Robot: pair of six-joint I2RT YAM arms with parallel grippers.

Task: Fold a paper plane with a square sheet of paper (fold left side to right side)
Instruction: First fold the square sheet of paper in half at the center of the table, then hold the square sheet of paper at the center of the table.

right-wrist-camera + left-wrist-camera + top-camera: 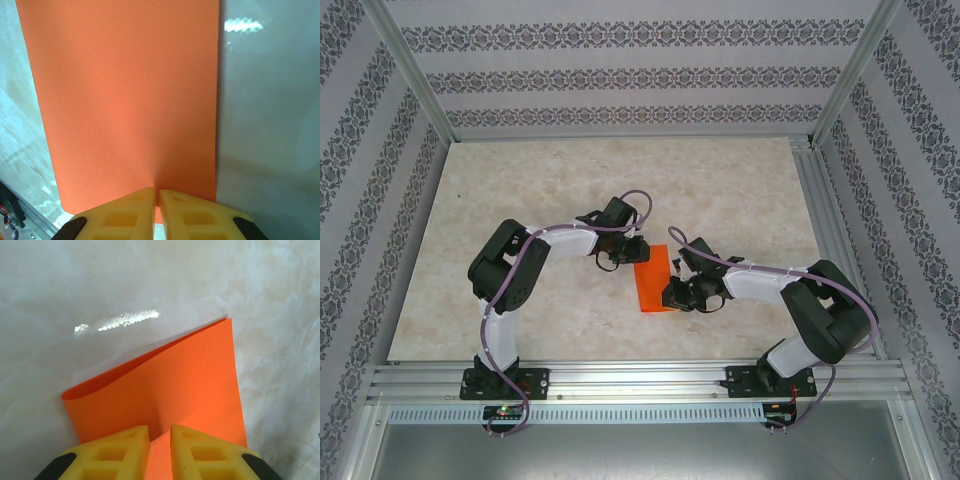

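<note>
My left arm and right arm have black joints, white links and purple cables, with black bases toward six o'clock. Wrist views show me yellow fingers with square hollows, black behind.

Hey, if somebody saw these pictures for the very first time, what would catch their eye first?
The bright orange square sheet of paper, near the middle of the pale marbled table, stands out at once. The left gripper is partly open at one edge, where the sheet curls over itself, and the right gripper pinches another edge.
</note>
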